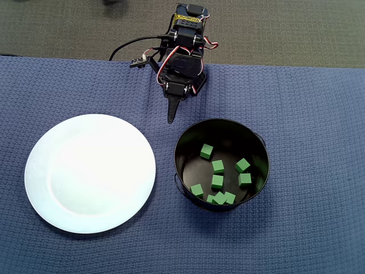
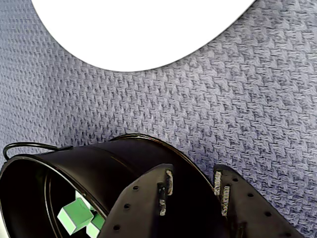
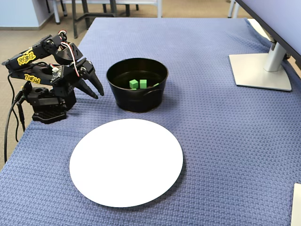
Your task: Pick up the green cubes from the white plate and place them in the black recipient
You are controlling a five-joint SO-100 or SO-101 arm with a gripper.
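Note:
The white plate [image 1: 90, 173] lies bare on the blue cloth, left of the black recipient [image 1: 259, 145] in the overhead view. Several green cubes [image 1: 217, 166] rest on the pot's floor. The fixed view has the plate [image 3: 126, 161] in front of the pot [image 3: 136, 101], with cubes [image 3: 134, 84] showing over the rim. My gripper [image 1: 170, 117] hangs folded close to the arm base, just off the pot's rim, open and holding nothing. In the wrist view its fingertips [image 2: 168, 181] stand apart beside the pot's wall [image 2: 114, 168], with cubes [image 2: 74, 215] inside and the plate [image 2: 143, 29] beyond.
The arm base [image 3: 47, 106] stands at the cloth's edge with cables [image 3: 9, 122] trailing off. A monitor stand [image 3: 261, 70] sits at the far right in the fixed view. Blue cloth [image 3: 225, 141] covers the table around the plate and pot.

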